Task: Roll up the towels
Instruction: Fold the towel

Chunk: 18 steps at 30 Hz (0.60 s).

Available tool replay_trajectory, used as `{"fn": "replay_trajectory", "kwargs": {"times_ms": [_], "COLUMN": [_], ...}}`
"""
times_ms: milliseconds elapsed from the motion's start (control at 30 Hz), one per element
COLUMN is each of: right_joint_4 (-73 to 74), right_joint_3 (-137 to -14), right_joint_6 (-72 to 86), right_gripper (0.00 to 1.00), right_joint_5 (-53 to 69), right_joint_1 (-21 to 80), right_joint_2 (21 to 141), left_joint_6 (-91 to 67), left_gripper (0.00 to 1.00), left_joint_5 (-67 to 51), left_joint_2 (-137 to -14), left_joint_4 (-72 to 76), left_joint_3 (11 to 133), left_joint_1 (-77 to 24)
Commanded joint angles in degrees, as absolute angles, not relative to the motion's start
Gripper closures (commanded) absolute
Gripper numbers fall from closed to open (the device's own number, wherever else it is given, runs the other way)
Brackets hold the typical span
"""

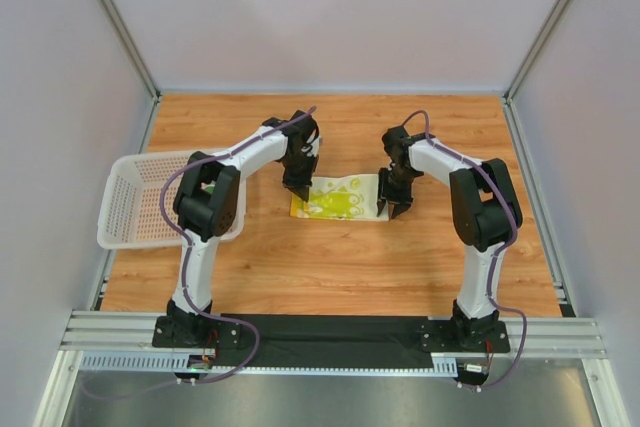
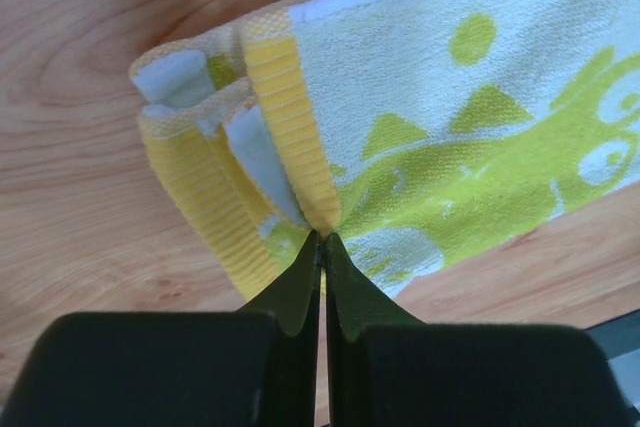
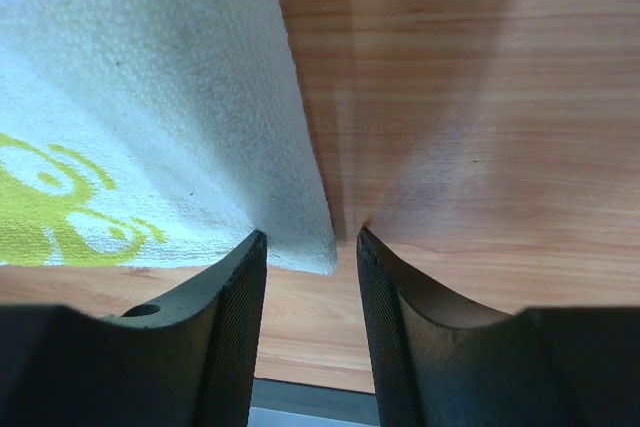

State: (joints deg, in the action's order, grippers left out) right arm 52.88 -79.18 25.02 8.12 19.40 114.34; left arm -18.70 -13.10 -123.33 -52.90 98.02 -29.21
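One lime-yellow and white towel (image 1: pixel 345 197) lies flat on the wooden table between the two arms. Its left end is folded over into a loose roll with yellow ribbed edging (image 2: pixel 285 117). My left gripper (image 1: pixel 298 190) is shut on that folded end, its tips pinching the cloth where the edging meets the print (image 2: pixel 322 237). My right gripper (image 1: pixel 392 209) stands open at the towel's right end. In the right wrist view the white corner of the towel (image 3: pixel 130 97) sits between the fingers (image 3: pixel 312 242), next to the left finger and ungripped.
A white mesh basket (image 1: pixel 140 202) stands at the left edge of the table, partly under my left arm. Grey walls and metal frame posts enclose the table on three sides.
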Motion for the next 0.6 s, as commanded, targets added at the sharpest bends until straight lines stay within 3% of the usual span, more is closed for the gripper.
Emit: {"fn": "replay_trajectory", "kwargs": {"times_ms": [0,167,200,333,367,433,567], "right_joint_4": [51.24,50.98,50.98,51.59,51.68,52.82,55.36], "right_joint_3": [-77.79,-77.17,-77.17,-77.78,-78.13,-79.18,-81.99], "right_joint_6": [23.99,23.82,23.73,23.03,22.94,22.41,21.01], "right_gripper": [0.57,0.57,0.57,0.57,0.57,0.56,0.54], "right_joint_5": [6.94,7.38,7.30,7.12,7.03,6.86,7.20], "right_joint_1": [19.33,19.34,19.34,19.25,19.34,19.42,19.51], "right_joint_2": [117.25,117.16,117.25,116.81,116.28,115.67,113.21], "left_joint_6": [-17.67,-17.67,-17.67,-17.93,-17.93,-18.02,-18.37], "left_gripper": [1.00,0.99,0.95,0.59,0.54,0.46,0.44], "left_joint_5": [-7.22,-5.71,-5.71,-5.71,-5.63,-4.58,-1.41], "left_joint_2": [-119.53,-119.53,-119.79,-119.71,-119.18,-118.39,-115.24], "left_joint_4": [-54.05,-53.96,-53.96,-53.88,-54.05,-54.84,-58.17], "left_joint_3": [97.38,95.89,95.71,95.36,95.62,96.41,100.27], "left_joint_1": [-28.74,-28.65,-28.65,-28.65,-28.65,-28.65,-28.65]}}
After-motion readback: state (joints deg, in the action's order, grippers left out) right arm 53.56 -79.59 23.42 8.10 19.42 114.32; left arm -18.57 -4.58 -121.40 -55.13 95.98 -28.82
